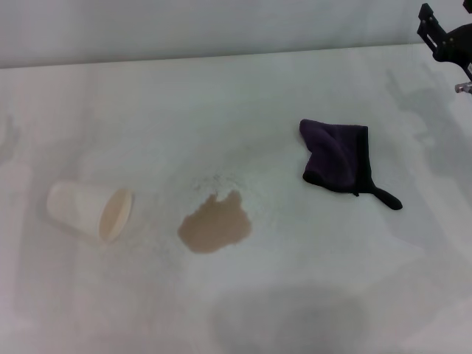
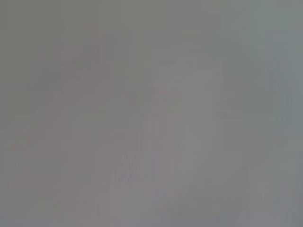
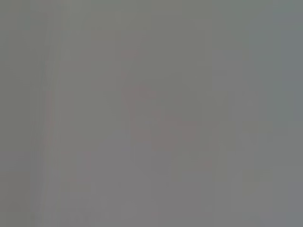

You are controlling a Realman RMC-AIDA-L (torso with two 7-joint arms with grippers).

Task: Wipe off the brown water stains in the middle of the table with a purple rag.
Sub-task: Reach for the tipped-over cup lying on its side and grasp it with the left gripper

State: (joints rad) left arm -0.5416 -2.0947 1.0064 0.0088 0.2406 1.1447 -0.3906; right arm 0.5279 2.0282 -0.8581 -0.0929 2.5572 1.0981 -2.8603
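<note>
The brown water stains (image 1: pixel 215 226) lie as one tan blotch in the middle of the white table (image 1: pixel 243 96). The purple rag (image 1: pixel 338 156) lies crumpled to the right of the blotch and a little farther back, its black loop trailing toward the front right. My right gripper (image 1: pixel 445 38) shows only as a black part at the far right top corner, well away from the rag. My left gripper is out of view. Both wrist views show only plain grey.
A white paper cup (image 1: pixel 90 210) lies on its side to the left of the blotch, its mouth facing the stain. The table's far edge (image 1: pixel 221 57) runs across the back. A grey shadow patch (image 1: pixel 291 318) lies near the front.
</note>
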